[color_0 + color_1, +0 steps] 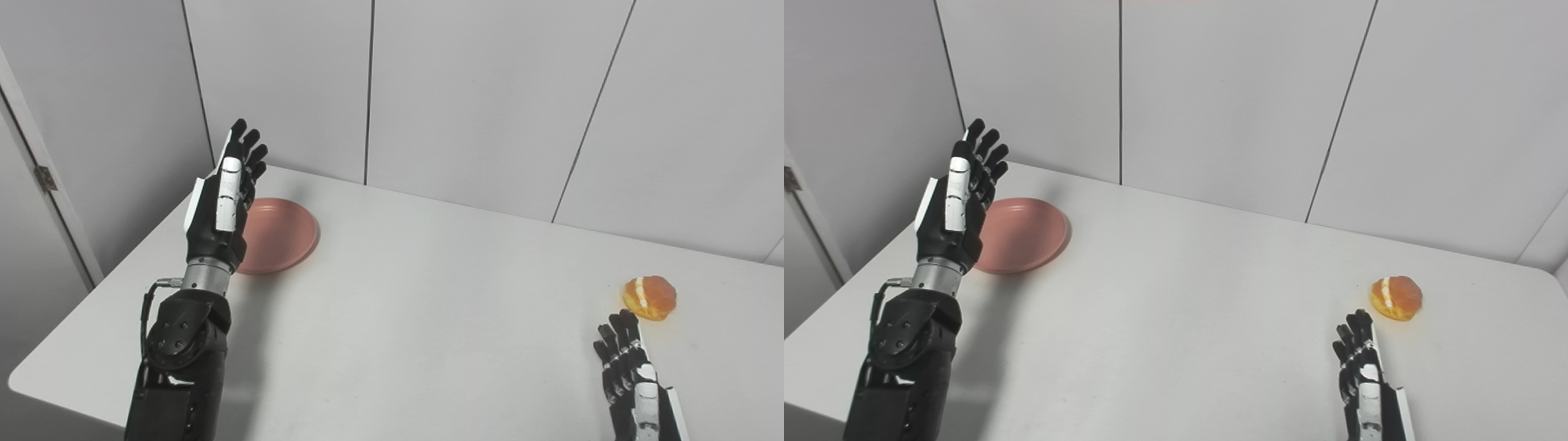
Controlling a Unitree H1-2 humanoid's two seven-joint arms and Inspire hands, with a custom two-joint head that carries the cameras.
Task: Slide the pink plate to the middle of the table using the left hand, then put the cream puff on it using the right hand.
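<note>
Pink round shallow plate sits at 10 o'clock on the white counter, not yet slid. Left hand raised beside it, fingers spread, empty. Plate likely light, stiff, slick: push at its rim. Right hand open, empty, near orange cream puff at 4 o'clock; soft, grip lightly.

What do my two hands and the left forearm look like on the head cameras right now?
The left hand is black, with black fingers, a white strip along the thumb and a white panel on its outer edge. A silver metal wrist collar joins it to a bulky black forearm with round bolted fittings, and a thin dark cable loops out at the wrist. The right hand has matching black fingers and white trim.
</note>
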